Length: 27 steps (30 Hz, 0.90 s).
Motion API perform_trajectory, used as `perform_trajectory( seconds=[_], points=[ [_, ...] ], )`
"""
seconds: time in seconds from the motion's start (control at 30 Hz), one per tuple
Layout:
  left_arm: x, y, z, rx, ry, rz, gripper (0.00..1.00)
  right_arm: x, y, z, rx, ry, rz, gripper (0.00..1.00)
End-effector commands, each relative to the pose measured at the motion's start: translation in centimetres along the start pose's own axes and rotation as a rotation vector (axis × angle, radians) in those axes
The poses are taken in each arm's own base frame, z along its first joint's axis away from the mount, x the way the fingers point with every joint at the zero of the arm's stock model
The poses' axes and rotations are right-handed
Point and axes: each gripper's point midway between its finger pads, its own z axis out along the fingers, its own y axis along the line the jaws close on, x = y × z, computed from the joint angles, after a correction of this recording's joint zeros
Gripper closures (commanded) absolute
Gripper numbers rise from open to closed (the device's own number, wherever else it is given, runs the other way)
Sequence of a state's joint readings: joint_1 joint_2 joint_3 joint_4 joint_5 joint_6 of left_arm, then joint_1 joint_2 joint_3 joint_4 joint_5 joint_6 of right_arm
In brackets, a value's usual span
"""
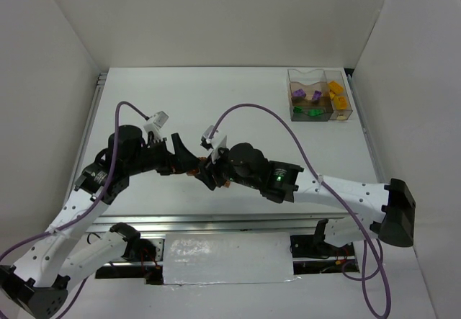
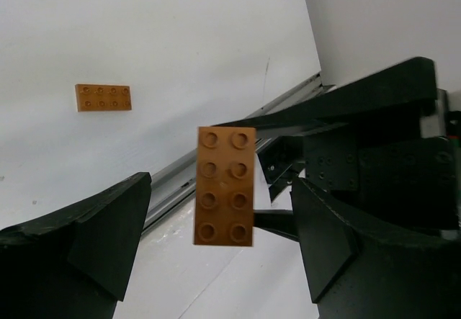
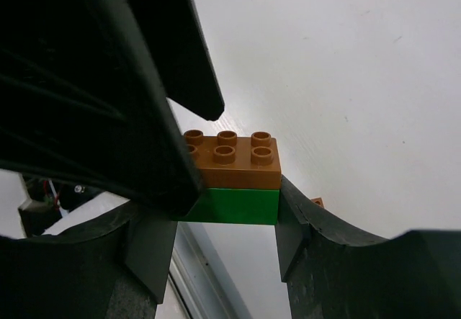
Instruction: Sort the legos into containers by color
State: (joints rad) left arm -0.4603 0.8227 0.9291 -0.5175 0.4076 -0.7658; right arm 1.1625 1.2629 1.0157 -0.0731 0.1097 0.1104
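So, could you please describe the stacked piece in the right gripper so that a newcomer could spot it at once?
Start at the middle of the table, where the two arms meet. Clamped in the right gripper is the stacked piece: a brown brick pressed onto a green one. Unlike the single brown brick lying loose on the table, it is two-coloured and held.

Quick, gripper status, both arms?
Left gripper: open, fingers either side of the brown brick, not gripping.
Right gripper: closed on the green brick under it.
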Motion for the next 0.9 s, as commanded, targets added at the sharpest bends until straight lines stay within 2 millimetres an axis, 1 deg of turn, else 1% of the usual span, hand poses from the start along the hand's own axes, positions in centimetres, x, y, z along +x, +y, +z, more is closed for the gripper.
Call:
perform_trajectory(
  seconds=[0.0,0.03,0.1,0.17,0.2,0.3,0.33,0.37,0.4,0.43,0.47,0.5,0.53,0.57,0.6,0.63,0.67,0.7,0.73,0.77,0.8,0.83,0.87],
  points=[
    [-1.0,-2.1,-0.6,0.087,-0.032,0.036,0.10,-3.7,-0.4,0.1,0.055,-0.090,-0.008,0.82],
    [-0.9,-2.0,-0.5,0.084,-0.028,0.036,0.13,-3.7,-0.6,0.2,0.068,-0.088,-0.008,0.82],
    [-0.6,-1.6,-0.2,0.077,-0.018,0.037,0.23,-4.0,-0.5,0.0,0.057,-0.100,-0.014,0.82],
    [-0.4,-1.3,0.2,0.076,-0.004,0.034,0.40,-4.6,0.0,-0.3,0.033,-0.127,-0.011,0.81],
    [-0.1,-0.9,0.4,0.072,0.007,0.030,0.41,-4.7,0.2,-0.4,0.026,-0.128,-0.014,0.81],
    [0.5,-0.8,1.0,0.085,0.034,0.022,0.39,-4.8,0.5,-0.3,0.019,-0.126,-0.019,0.81],
    [0.5,-0.7,1.1,0.089,0.040,0.021,0.51,-4.8,0.6,-0.2,0.018,-0.119,-0.021,0.81],
    [0.4,-0.8,1.2,0.096,0.034,0.025,0.67,-4.7,0.6,0.0,0.017,-0.113,-0.023,0.81],
    [0.4,-0.8,1.2,0.094,0.032,0.026,0.78,-4.6,0.4,0.1,0.030,-0.109,-0.020,0.81],
    [0.3,-0.8,1.2,0.095,0.031,0.031,0.86,-4.3,0.4,0.4,0.035,-0.099,-0.021,0.80],
    [0.2,-1.1,1.1,0.112,0.025,0.054,1.00,-4.2,0.4,0.5,0.038,-0.095,-0.015,0.79],
    [0.0,-1.3,1.0,0.119,0.020,0.062,1.00,-4.2,0.4,0.6,0.036,-0.096,-0.010,0.77],
    [0.0,-1.6,0.9,0.132,0.015,0.074,1.00,-4.0,0.7,0.6,0.025,-0.096,0.000,0.71],
    [-0.1,-2.1,0.7,0.165,0.010,0.099,1.00,-4.0,0.8,0.5,0.018,-0.098,0.004,0.38],
    [-0.3,-2.5,0.3,0.177,-0.008,0.112,1.00,-4.3,0.8,0.1,0.008,-0.111,0.014,0.23],
    [-0.3,-2.7,0.1,0.186,-0.020,0.121,1.00,-3.8,0.7,-0.2,0.005,-0.104,0.028,0.07],
    [-0.4,-3.0,-0.1,0.202,-0.026,0.129,1.00,-3.9,0.8,-0.5,-0.007,-0.108,0.039,0.00],
    [-0.7,-3.5,-0.5,0.222,-0.046,0.148,1.00,-4.4,0.5,-1.3,-0.022,-0.122,0.052,0.00],
    [-0.8,-3.8,-0.7,0.233,-0.052,0.161,1.00,-3.6,1.2,-1.6,-0.084,-0.104,0.062,0.00],
    [-0.6,-4.3,-0.9,0.261,-0.045,0.180,1.00,-3.6,1.3,-2.1,-0.111,-0.102,0.081,0.00],
    [-0.7,-4.7,-1.2,0.278,-0.051,0.194,1.00,-3.9,1.5,-3.1,-0.152,-0.108,0.090,0.00],
    [-0.8,-5.1,-1.3,0.298,-0.057,0.214,1.00,-3.2,1.1,-3.6,-0.197,-0.079,0.124,0.00],
    [-0.7,-5.3,-1.4,0.316,-0.054,0.234,1.00,-3.3,0.9,-4.1,-0.217,-0.077,0.145,0.00]
  ],
)
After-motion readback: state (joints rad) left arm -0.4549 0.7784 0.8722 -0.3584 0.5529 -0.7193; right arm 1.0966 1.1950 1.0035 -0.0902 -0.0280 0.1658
